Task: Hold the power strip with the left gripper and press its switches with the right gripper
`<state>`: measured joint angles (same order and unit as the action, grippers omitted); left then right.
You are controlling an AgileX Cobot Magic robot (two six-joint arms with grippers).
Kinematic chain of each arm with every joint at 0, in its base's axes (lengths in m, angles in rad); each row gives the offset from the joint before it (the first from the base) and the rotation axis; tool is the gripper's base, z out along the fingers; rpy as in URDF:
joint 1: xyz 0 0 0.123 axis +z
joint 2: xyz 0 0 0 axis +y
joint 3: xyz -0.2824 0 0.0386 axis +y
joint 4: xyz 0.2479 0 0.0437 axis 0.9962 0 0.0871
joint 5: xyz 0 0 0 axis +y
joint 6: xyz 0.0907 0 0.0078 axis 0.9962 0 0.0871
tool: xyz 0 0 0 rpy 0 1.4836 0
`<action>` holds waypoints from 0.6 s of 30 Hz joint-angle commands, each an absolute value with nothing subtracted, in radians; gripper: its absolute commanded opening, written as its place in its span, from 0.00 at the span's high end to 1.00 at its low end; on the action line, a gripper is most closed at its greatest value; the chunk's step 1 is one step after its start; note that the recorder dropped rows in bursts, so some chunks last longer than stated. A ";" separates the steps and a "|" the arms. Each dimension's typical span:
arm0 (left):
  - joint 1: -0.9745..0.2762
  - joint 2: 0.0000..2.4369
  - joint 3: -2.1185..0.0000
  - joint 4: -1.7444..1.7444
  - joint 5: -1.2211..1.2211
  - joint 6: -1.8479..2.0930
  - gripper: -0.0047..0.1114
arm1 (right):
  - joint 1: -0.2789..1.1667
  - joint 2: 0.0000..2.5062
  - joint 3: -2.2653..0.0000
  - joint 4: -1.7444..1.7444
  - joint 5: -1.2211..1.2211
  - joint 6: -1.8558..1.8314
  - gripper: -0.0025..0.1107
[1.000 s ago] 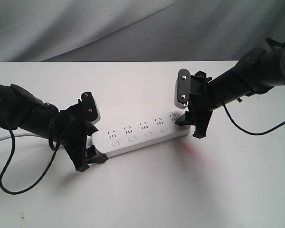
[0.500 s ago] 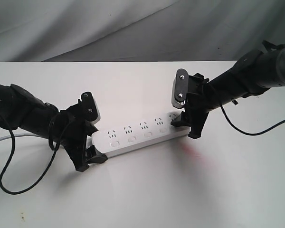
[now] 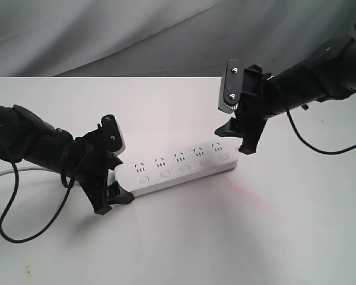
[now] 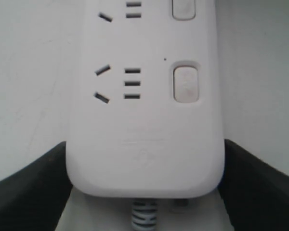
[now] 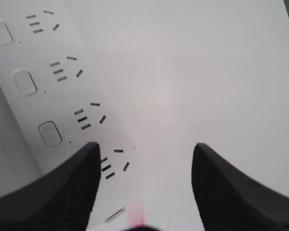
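One power strip (image 3: pixel 178 169), lengthwise left-right, cord end (image 4: pixel 144 214) leftward.

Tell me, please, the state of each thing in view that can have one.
power strip, lying flat, gripped at one end.
switches, none being pressed; on or off unclear.
left gripper, shut on the power strip.
right gripper, open, empty, hovering by the strip's far end.

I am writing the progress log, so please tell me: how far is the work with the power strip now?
Done: the left gripper clamps the power strip at its cord end. In hand: the right gripper hovers open above the far end, touching nothing. Left: pressing the switches; the pictures do not show whether any is already pressed.
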<state>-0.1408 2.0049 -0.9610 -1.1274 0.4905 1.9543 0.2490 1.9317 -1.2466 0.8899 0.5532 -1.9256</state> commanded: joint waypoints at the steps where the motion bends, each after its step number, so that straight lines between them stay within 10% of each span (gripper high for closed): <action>1: -0.139 2.012 -0.958 -1.090 0.448 1.970 0.38 | 0.249 1.889 -1.243 0.907 0.618 -1.852 0.51; 18: -0.139 2.012 -0.958 -1.090 0.448 1.970 0.38 | 0.249 1.654 -1.174 0.932 0.790 -1.761 0.51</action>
